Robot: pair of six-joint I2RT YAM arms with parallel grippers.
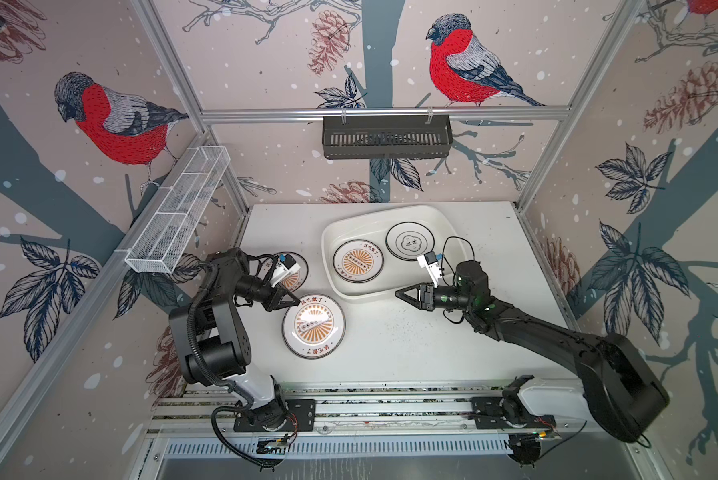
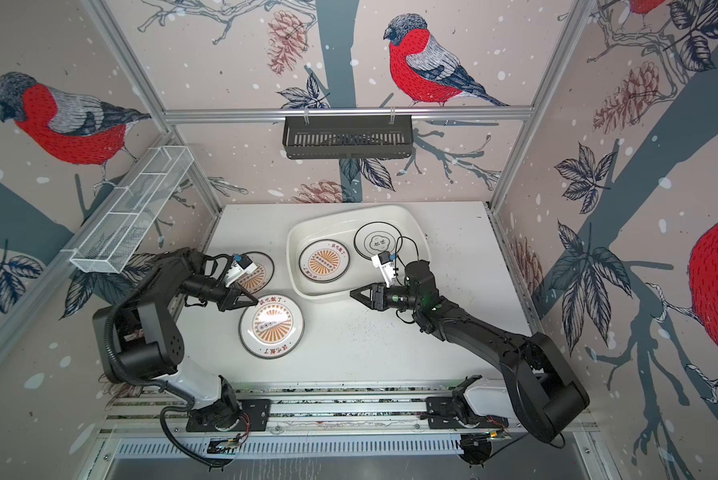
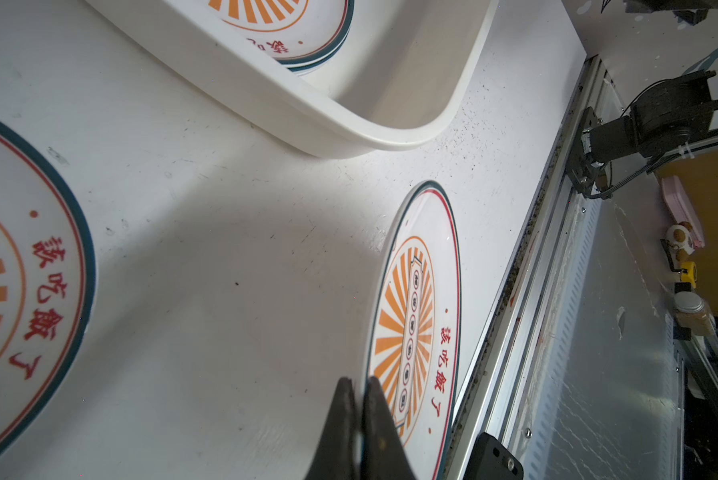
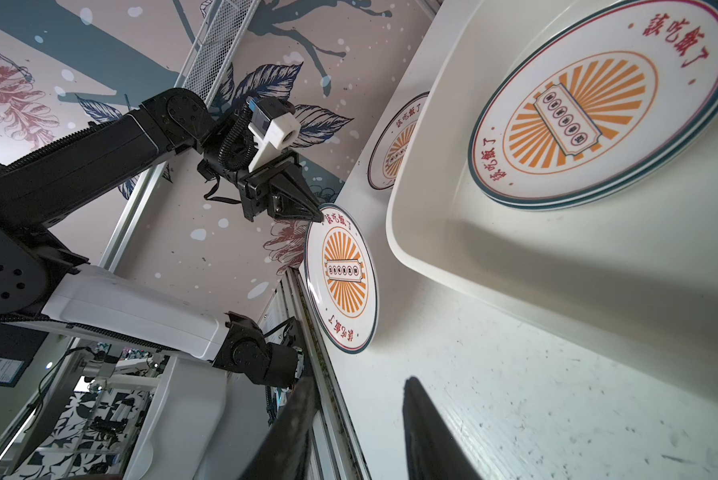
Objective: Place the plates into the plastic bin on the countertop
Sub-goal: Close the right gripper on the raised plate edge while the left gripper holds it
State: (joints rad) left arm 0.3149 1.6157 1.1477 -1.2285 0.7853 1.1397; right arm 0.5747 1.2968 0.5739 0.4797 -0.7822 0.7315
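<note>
Broadly, the speckled white countertop (image 1: 411, 345) lies under both sets of jaws, and the cream plastic bin (image 1: 365, 291) sits ahead of the left gripper (image 1: 296, 300), with a bare strip between. Two spots in the bin are taken, by a sunburst stack (image 1: 358, 261) and an emblem plate (image 1: 410, 241). The left jaws are clenched on the far rim of the near plate (image 1: 313, 326), which is tipped up steeply. Another loose plate (image 3: 29, 270) lies behind them, under the wrist. The right gripper (image 1: 398, 293) stands parted and empty just beside the bin's near corner. My judgement: raise the pinched edge further first, hold firm, clear the rolled rim, and lower onto the sunburst stack or bare floor. The held plate is glossy white, thinly dark-rimmed, with orange rays and red characters.
</note>
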